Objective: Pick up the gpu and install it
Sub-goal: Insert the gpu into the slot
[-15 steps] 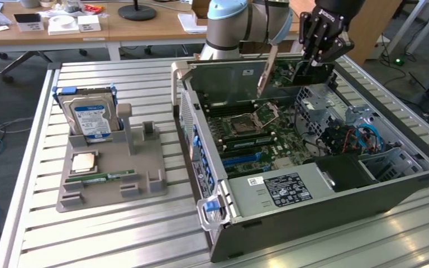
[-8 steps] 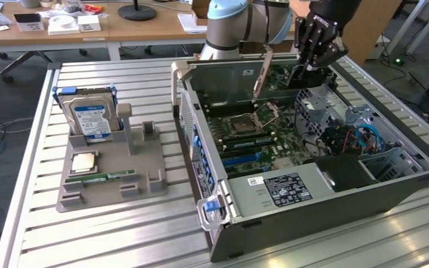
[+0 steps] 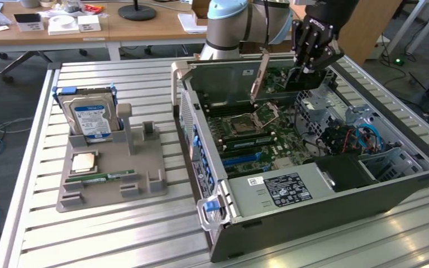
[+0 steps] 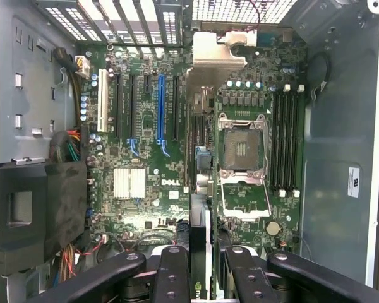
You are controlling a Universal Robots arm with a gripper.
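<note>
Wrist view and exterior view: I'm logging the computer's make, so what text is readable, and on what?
"DELL": white letters on the green motherboard.
White sticker on the grey metal case wall: blurred, unreadable.
Black label on the grey power supply box: too small.
Blue label on the silver hard drive: too small.

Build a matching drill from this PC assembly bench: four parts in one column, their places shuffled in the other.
Parts
1. dark green-black gpu card with silver bracket
2. silver hard drive with blue label
3. narrow green RAM stick
4. square metal CPU socket

Places
A. lying flat on the grey plastic holder
B. inside the open grey computer case
C. gripped in the black tool over the case
D. standing upright in the holder

Pairs: 1-C, 2-D, 3-A, 4-B
</note>
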